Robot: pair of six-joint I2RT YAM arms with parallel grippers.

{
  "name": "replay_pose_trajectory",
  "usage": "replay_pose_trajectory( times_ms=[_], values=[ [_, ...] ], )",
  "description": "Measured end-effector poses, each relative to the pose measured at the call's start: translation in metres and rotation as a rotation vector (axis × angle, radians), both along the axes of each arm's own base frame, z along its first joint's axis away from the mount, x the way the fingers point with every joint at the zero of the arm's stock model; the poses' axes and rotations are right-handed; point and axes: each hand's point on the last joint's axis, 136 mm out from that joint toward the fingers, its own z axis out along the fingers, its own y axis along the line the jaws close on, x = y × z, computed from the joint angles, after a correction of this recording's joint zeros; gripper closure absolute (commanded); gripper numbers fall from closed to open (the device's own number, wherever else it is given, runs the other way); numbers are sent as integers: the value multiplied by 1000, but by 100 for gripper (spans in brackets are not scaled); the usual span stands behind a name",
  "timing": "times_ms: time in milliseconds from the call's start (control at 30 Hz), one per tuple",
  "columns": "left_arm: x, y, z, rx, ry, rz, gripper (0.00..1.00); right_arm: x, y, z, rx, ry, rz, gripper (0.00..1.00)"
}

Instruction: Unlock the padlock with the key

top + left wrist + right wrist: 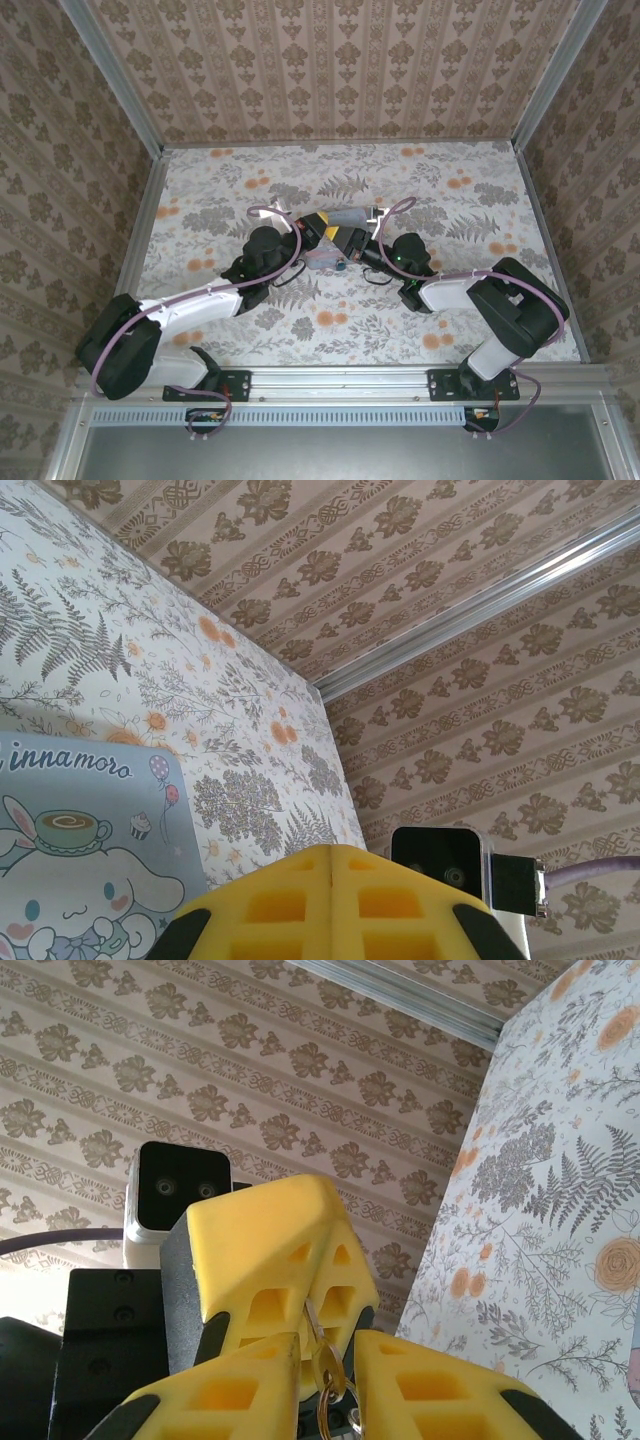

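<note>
Key (325,1372) pinched in left jaws from right wrist; left wrist shows box (90,880), left jaws closed.

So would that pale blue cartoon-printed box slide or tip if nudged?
Probably slide: the pale blue cartoon-printed box seems to lie flat on the flowery table cover. Its straight edge and neat rounded corner suggest stiffness. The printed face looks smooth, perhaps slippery.

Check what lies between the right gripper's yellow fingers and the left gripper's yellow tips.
In the right wrist view, a thin brassy metal piece, probably the key, bridges the gap from the right gripper to the left gripper.
</note>
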Motion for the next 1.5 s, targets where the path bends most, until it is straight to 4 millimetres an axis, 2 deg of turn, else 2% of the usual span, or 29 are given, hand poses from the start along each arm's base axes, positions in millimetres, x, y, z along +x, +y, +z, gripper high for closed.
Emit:
replay_pose_trajectory(
  times_ms=[333,467,633,833,1067,1433,1500],
  values=[
    [0,0,0,0,0,0,100,0,0,0,0,1,1,81],
    [0,0,0,0,0,3,100,0,0,0,2,3,1,88],
    [2,1,0,-1,-2,10,100,0,0,0,3,5,1,100],
    [1,1,-1,-4,-5,11,100,1,-2,-2,2,8,-3,100],
    [-5,1,-14,12,12,10,100,-2,-5,-13,-11,37,-1,100],
    [-6,2,-15,12,12,15,100,-1,-7,-13,-5,47,-5,100],
    [-6,2,-15,13,12,17,89,0,-8,-13,-5,47,-6,100]
  ],
)
